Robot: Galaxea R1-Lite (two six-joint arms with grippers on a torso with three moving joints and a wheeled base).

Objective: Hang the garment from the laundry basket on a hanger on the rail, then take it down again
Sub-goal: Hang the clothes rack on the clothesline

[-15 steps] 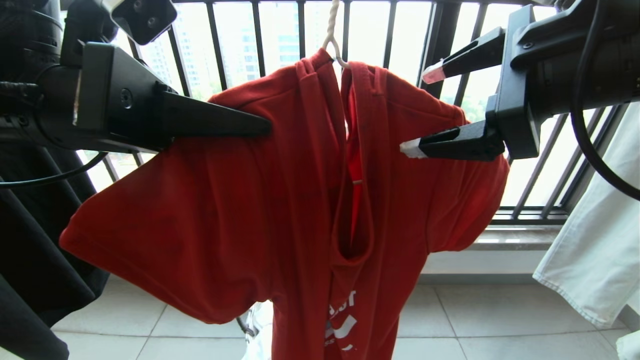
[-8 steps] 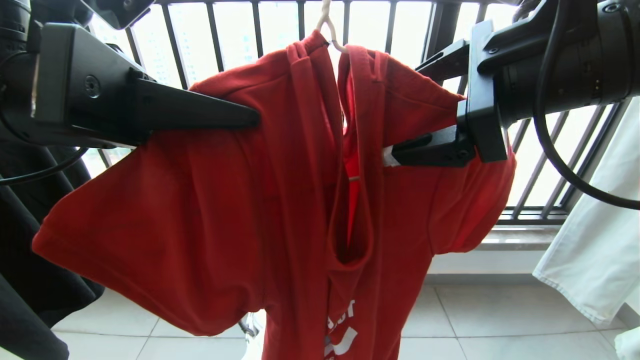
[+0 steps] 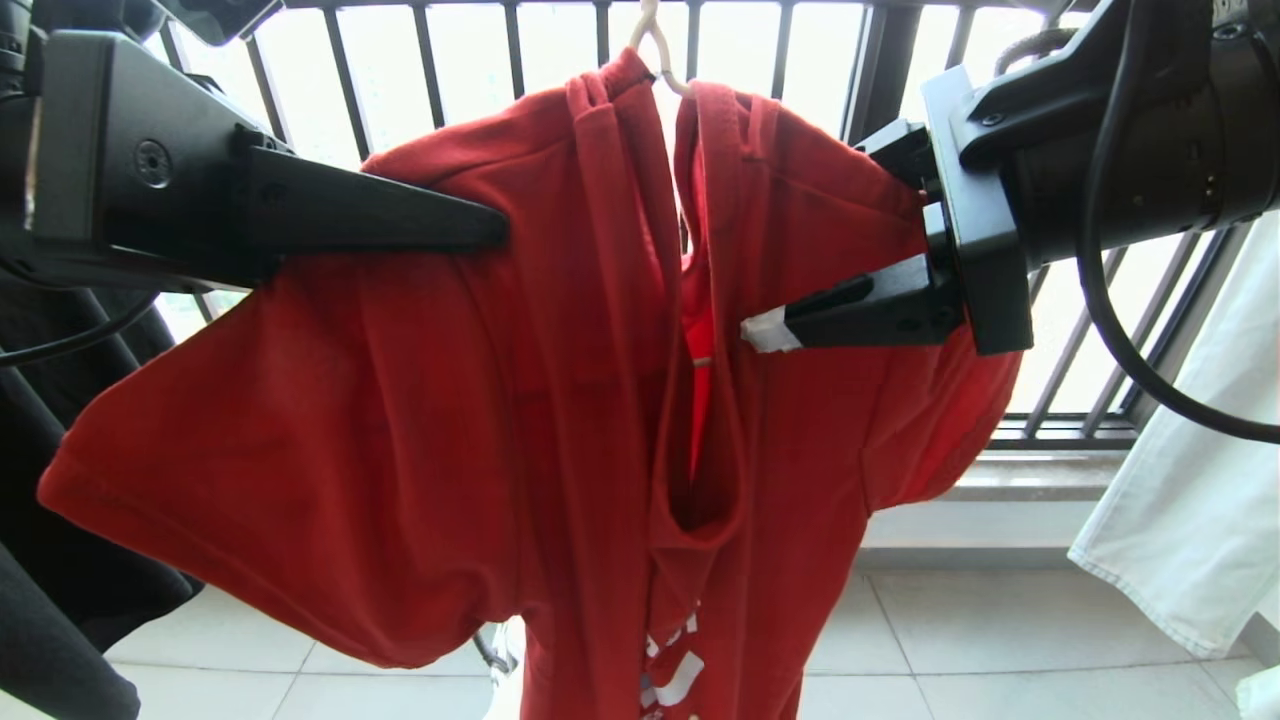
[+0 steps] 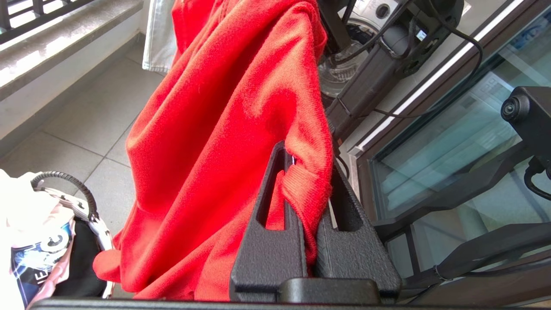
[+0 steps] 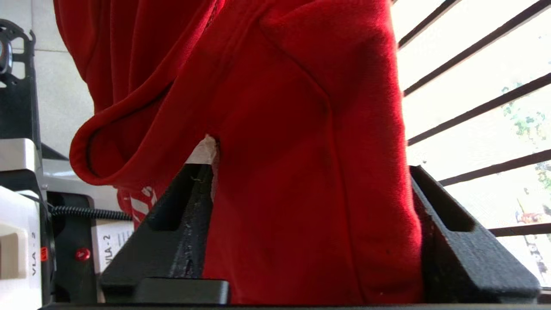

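Two grips on soft, light garment (image 3: 420, 400): left gripper (image 4: 308, 202) pinching shoulder fabric frame-left, right gripper (image 5: 310, 181) spread around other shoulder.

window railing (image 3: 560, 60): dark vertical bars, behind | white garment (image 3: 1190, 470): hanging, right | black garment (image 3: 60, 560): hanging, left | floor (image 3: 950, 650): pale tiles | stone sill (image 3: 1040, 475): below railing
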